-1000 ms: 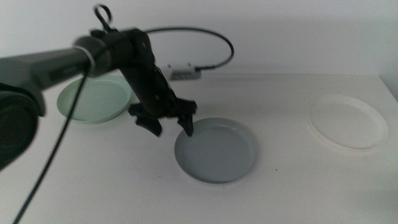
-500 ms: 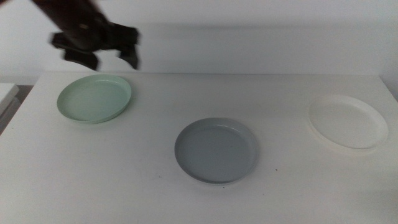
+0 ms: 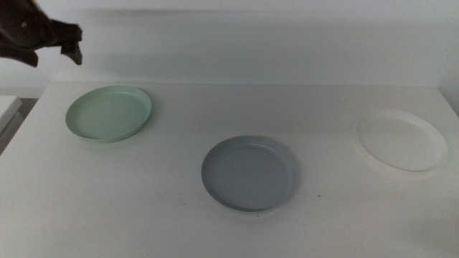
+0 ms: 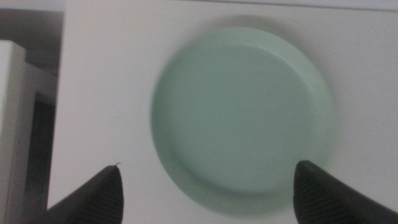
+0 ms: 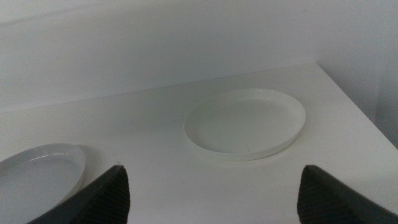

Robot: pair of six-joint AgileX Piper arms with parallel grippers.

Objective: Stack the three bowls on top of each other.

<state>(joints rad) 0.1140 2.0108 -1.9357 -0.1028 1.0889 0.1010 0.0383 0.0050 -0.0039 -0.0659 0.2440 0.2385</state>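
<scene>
Three bowls lie apart on the white desk, none stacked. Mint green bowl sits near the far left corner. Grey bowl sits about mid-desk, toward the near edge. White bowl sits close to the right edge (low contrast against the desk, rim just readable).

Left gripper hangs high above the mint green bowl; it appears dark and blurred in the middle view, so its exact pose is hard to read there. In the left wrist view its jaws stand wide apart with nothing between them, and the mint green bowl lies directly below, filling the span between the jaw tips.

Right gripper does not show in the middle view. Its wrist view shows jaws spread wide, empty, looking across the desk at the white bowl, with the grey bowl partly visible beside it.
</scene>
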